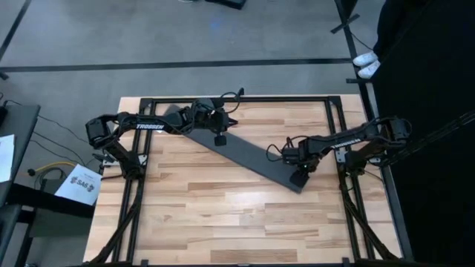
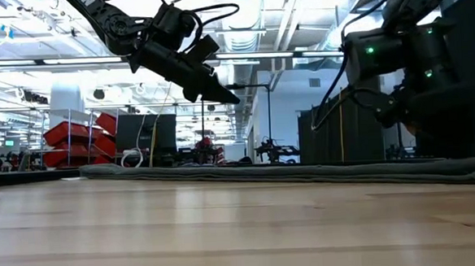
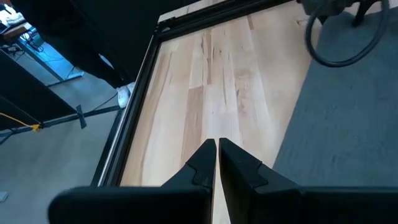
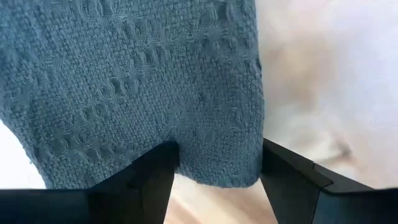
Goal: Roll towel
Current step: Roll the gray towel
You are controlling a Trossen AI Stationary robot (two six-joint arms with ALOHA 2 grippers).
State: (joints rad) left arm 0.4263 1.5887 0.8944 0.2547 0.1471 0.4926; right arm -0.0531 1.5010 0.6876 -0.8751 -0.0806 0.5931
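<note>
The towel is a long dark grey strip lying mostly flat and slantwise on the wooden table, from far left to middle right; the low view shows most of the towel flat on the wood. My left gripper hangs shut and empty above the towel's far left part, well clear of it. My right gripper is low at the strip's right end, open. In the right wrist view its two fingers stand on either side of a corner of that end. My right gripper comes at the towel's right end with one finger over the cloth and the other just off its side edge. Whether either finger touches the cloth, I cannot tell. The towel end is lifted off the table.
A black metal frame runs round the table's far edge and sides. Bare wood fills the near half of the table. A black cable loop hangs over the towel in the left wrist view. White shoes stand on the floor beyond the far right corner.
</note>
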